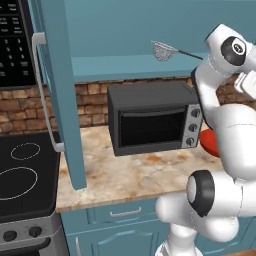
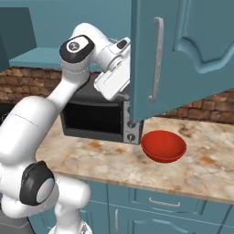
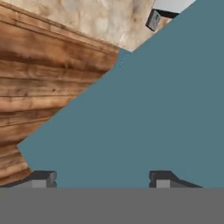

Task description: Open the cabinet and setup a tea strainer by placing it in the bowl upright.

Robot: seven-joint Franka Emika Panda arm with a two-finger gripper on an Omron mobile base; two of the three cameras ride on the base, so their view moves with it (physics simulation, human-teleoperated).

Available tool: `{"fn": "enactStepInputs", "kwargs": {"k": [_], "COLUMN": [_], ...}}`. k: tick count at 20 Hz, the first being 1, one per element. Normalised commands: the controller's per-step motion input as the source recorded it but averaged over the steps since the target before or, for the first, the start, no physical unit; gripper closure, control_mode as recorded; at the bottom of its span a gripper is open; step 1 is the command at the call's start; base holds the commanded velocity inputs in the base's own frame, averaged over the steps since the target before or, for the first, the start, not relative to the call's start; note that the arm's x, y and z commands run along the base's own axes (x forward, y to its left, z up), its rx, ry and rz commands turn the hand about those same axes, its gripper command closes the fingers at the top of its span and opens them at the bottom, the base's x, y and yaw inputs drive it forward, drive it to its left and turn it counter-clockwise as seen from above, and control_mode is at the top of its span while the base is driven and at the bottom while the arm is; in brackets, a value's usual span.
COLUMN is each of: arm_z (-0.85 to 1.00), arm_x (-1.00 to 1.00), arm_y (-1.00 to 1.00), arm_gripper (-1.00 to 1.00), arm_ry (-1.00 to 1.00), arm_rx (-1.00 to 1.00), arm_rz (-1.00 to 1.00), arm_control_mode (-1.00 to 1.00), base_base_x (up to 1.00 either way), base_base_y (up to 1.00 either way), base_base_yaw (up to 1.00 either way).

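- Cabinet (image 1: pixel 60 90) doors stand open; we judge opening done.
- Our end effector (image 3: pixel 103 177) is spread, empty, facing a door.
- Strainer (image 1: pixel 162 50) sits on the cabinet shelf; bowl (image 2: pixel 163 146) on the worktop near its front edge.
- Next: reach the strainer, grip its handle.

2 open cabinet (image 1: pixel 60 100) doors are flanking the opening; the toaster oven (image 1: pixel 152 117) is blocking the counter (image 2: pixel 201 171) below, just beside the bowl (image 2: pixel 163 146).

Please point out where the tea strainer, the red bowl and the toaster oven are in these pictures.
tea strainer (image 1: pixel 162 50): left base view, on its mesh basket.
red bowl (image 2: pixel 163 145): right base view, on its inner surface.
toaster oven (image 1: pixel 150 126): left base view, on its glass door.
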Motion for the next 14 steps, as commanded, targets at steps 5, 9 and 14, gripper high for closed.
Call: {"fn": "enactStepInputs", "kwargs": {"k": [5, 9, 14], "arm_z": [0.30, 0.22, 0.00], "arm_x": [-0.99, -0.77, -0.39], "arm_y": [-0.95, -0.87, -0.87], "arm_gripper": [-1.00, -1.00, -1.00], "arm_ry": [-0.30, -0.25, -0.11], "arm_rx": [0.00, 0.00, 0.00], "arm_rz": [0.02, 0.05, 0.07], "arm_control_mode": [-1.00, -1.00, -1.00], "base_base_x": [0.00, 0.00, 0.00], "base_base_y": [0.00, 0.00, 0.00], "base_base_yaw": [0.00, 0.00, 0.00]}}
